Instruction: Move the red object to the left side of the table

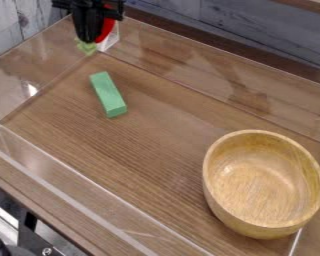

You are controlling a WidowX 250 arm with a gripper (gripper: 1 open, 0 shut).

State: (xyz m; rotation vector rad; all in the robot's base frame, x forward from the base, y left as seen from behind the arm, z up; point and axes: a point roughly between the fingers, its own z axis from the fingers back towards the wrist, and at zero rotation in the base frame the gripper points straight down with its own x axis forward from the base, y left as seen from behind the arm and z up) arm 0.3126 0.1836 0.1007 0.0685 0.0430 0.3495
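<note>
At the far left of the table [163, 150], my gripper [93, 38] hangs above the back corner. It is shut on the red object [105, 24], a small glossy red toy that shows between the dark fingers. Its light-green leafy stub [88, 46] pokes out below the fingertips. The toy looks held just above the tabletop, and whether it touches the wood I cannot tell. Most of the toy's body is hidden by the fingers.
A green rectangular block [108, 94] lies on the wood just in front of the gripper. A large wooden bowl [219, 158] sits at the near right. Low clear acrylic walls [43, 190] border the tabletop.
</note>
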